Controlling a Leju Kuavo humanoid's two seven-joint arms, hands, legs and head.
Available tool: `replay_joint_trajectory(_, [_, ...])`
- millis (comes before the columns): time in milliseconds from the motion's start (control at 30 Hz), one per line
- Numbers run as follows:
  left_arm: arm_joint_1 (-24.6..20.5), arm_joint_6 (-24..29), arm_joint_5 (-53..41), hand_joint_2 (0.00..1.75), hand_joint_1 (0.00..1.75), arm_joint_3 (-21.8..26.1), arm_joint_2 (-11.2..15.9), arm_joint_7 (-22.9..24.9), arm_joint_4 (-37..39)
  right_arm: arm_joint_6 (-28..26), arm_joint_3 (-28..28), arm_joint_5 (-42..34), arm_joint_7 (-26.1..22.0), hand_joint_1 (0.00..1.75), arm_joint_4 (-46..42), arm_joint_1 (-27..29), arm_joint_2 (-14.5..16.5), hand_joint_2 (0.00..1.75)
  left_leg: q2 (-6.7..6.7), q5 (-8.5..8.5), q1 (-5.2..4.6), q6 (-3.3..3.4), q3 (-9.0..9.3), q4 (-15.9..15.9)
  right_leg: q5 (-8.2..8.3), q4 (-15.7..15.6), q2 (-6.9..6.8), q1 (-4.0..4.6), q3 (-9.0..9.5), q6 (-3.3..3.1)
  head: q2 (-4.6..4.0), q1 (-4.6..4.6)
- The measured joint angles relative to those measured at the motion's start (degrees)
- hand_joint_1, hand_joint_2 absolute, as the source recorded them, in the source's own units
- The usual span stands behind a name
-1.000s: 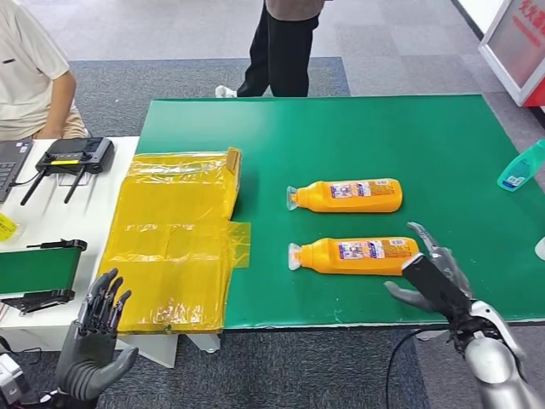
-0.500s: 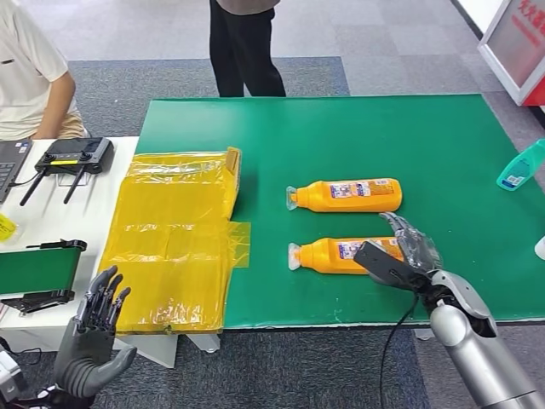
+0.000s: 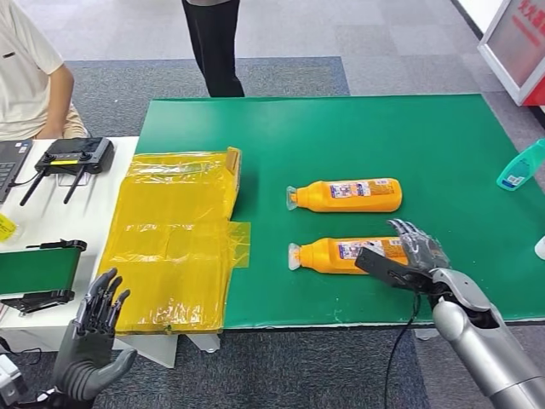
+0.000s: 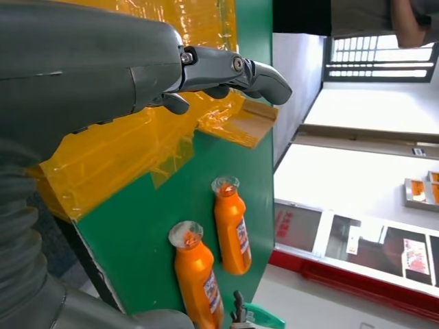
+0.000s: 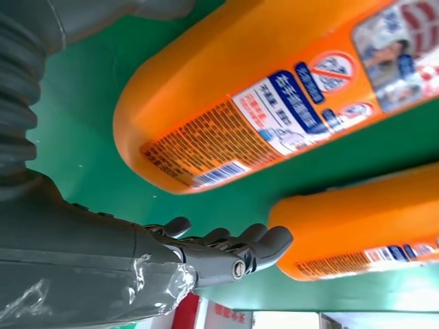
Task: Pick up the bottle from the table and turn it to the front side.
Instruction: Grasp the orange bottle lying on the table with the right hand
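The right robot hand (image 3: 412,250) has moved in over the base of the near bottle (image 3: 350,254), fingers spread, not yet gripping. It lies by the surface's (image 3: 386,136) front edge; lifting and turning remain.

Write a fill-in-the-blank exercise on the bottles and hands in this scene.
1. Two orange bottles lie on the ____ mat.
2. The right hand is at the base end of the ____ bottle.
3. The left hand holds ____.
4. The far bottle lies with its cap toward the ____ taped cardboard.

Missing words: green; near; nothing; yellow
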Motion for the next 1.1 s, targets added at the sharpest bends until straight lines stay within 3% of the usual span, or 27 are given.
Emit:
replay_joint_trajectory(333, [0.4, 0.4, 0.9, 1.75, 0.00, -0.3, 0.4, -0.2, -0.4, 0.0, 2.2, 2.0, -0.4, 0.00, 3.1, -0.9, -0.3, 1.75, 0.00, 0.01, 0.00, -0.01, 0.00, 0.0, 0.00, 0.0, -0.01, 0.00, 0.01, 0.00, 0.00, -0.01])
replay_joint_trajectory(533, [0.3, 3.7, -4.2, 1.75, 0.00, -0.3, 0.4, -0.2, -0.4, -0.5, 3.6, 2.1, -0.4, 0.00, 4.6, -1.5, -0.1, 1.75, -0.01, 0.01, 0.00, -0.01, -0.01, 0.0, 0.01, 0.0, -0.01, 0.00, 0.01, 0.01, 0.00, 0.00])
replay_joint_trajectory(933, [0.4, 2.9, -3.0, 1.75, 0.00, -0.4, 0.5, -0.4, -0.3, -1.9, 4.7, 2.7, -0.4, 0.00, 5.8, -1.7, 0.6, 1.75, -0.01, 0.01, 0.00, -0.01, 0.00, 0.0, 0.01, 0.0, 0.00, 0.00, 0.01, 0.01, 0.00, 0.00])
replay_joint_trajectory(1033, [0.4, 2.9, -2.9, 1.75, 0.00, -0.4, 0.4, -0.4, -0.3, -2.0, 4.7, 2.8, -0.4, 0.04, 5.9, -1.7, 0.9, 1.75, 0.00, 0.01, 0.00, -0.01, 0.00, 0.0, 0.01, 0.0, 0.00, 0.00, 0.01, 0.01, 0.00, 0.00])
replay_joint_trajectory(1100, [0.4, 2.9, -2.8, 1.75, 0.00, -0.4, 0.3, -0.4, -0.3, -2.2, 4.7, 2.9, -0.5, 0.20, 6.0, -1.5, 1.0, 1.75, 0.00, 0.01, 0.00, -0.01, 0.01, 0.0, 0.01, 0.0, 0.00, 0.00, 0.01, 0.01, 0.00, 0.00])
